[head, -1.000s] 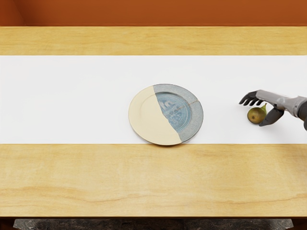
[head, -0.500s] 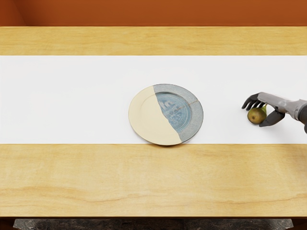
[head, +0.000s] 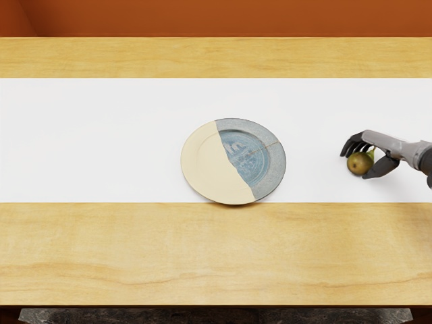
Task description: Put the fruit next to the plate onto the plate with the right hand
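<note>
Yellow-green pear, we see, is clamped in the right robot hand; the plate lies well to its left.

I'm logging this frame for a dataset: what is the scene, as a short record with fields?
plate: cream and blue-grey, at the centre of the white runner
pear: right of the plate, apart from it
right hand: curled around the pear
left hand: not in view
task status: pear not yet on plate
</note>
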